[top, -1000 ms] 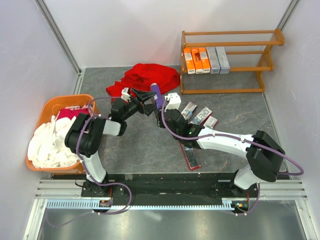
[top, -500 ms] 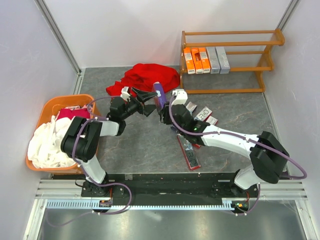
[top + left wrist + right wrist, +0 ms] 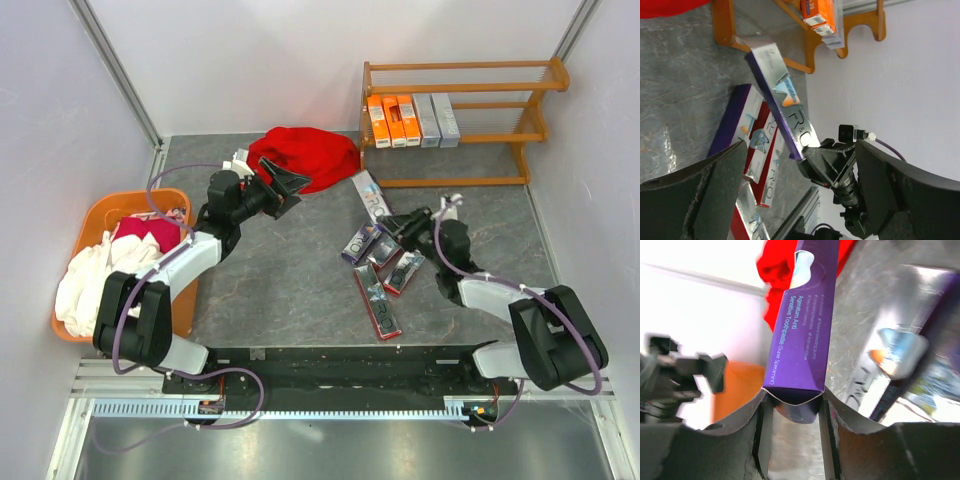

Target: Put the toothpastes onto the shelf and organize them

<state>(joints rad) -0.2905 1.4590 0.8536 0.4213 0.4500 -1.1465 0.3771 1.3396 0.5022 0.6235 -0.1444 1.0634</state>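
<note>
My right gripper (image 3: 400, 220) (image 3: 795, 412) is shut on one end of a dark purple and silver toothpaste box (image 3: 371, 194) (image 3: 803, 335) (image 3: 782, 105), which points toward the shelf (image 3: 455, 125) (image 3: 805, 55). Three orange boxes (image 3: 392, 120) and two silver-grey boxes (image 3: 436, 118) stand on the shelf's middle tier. Several more toothpastes lie on the table: a purple one (image 3: 360, 243), silver and red ones (image 3: 403, 272) and a long one (image 3: 377, 300). My left gripper (image 3: 291, 184) (image 3: 800, 200) is open and holds nothing, over the edge of the red cloth (image 3: 305, 155).
An orange plastic basket (image 3: 100, 215) with white and red cloths stands at the left. White walls enclose the table on three sides. The right arm's body (image 3: 500, 295) stretches along the near right of the table.
The left gripper stayed open and rose a little. The right gripper carried the purple box to the right, toward the loose boxes and the shelf.
</note>
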